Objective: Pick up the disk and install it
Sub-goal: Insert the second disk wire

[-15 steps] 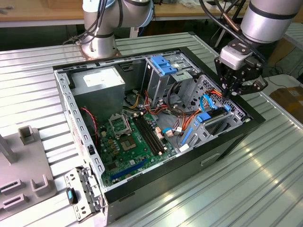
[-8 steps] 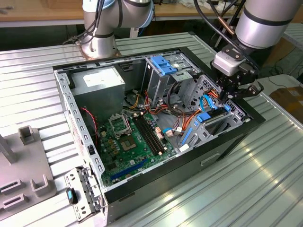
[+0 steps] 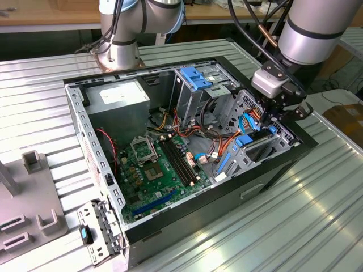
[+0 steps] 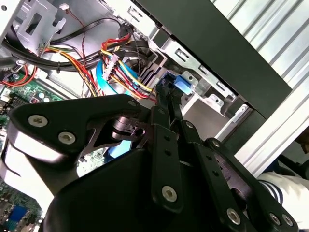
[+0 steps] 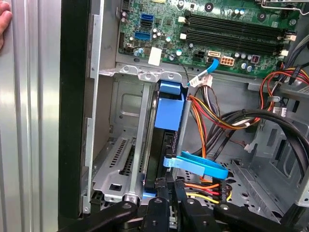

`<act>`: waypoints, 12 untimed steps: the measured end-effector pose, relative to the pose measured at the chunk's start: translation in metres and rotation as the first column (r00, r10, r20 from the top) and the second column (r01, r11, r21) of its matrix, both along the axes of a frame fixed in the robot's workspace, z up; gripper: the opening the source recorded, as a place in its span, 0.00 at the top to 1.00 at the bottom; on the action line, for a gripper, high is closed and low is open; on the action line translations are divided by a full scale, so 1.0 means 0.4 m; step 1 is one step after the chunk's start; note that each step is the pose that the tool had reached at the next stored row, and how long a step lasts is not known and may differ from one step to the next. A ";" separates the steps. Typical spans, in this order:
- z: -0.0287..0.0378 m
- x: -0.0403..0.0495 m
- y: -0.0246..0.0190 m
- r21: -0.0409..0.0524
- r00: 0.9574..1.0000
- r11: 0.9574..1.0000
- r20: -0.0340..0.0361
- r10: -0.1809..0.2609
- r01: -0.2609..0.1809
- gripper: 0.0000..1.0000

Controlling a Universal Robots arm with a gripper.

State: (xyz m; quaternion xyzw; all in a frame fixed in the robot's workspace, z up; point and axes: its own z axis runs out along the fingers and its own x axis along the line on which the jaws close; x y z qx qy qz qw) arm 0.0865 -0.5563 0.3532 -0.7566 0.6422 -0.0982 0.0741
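Claw (image 5: 166, 191) clamped on the disk's (image 5: 166, 135) edge — disk upright in the narrow metal bay (image 5: 120, 159), cables (image 5: 217, 121) close beside.

Ribbed metal table (image 3: 317, 226) – wooden bench (image 3: 51, 11) behind.

Disk (image 5: 166, 145) w/ blue carrier rails, standing edge-on in metal drive bay (image 5: 120, 164); gripper (image 5: 166, 191) at its near end; motherboard (image 5: 212, 29) beyond; wire bundle (image 5: 217, 121) beside.
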 end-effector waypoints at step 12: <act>-0.017 -0.006 -0.004 0.001 1.000 1.000 0.005 0.000 0.000 0.84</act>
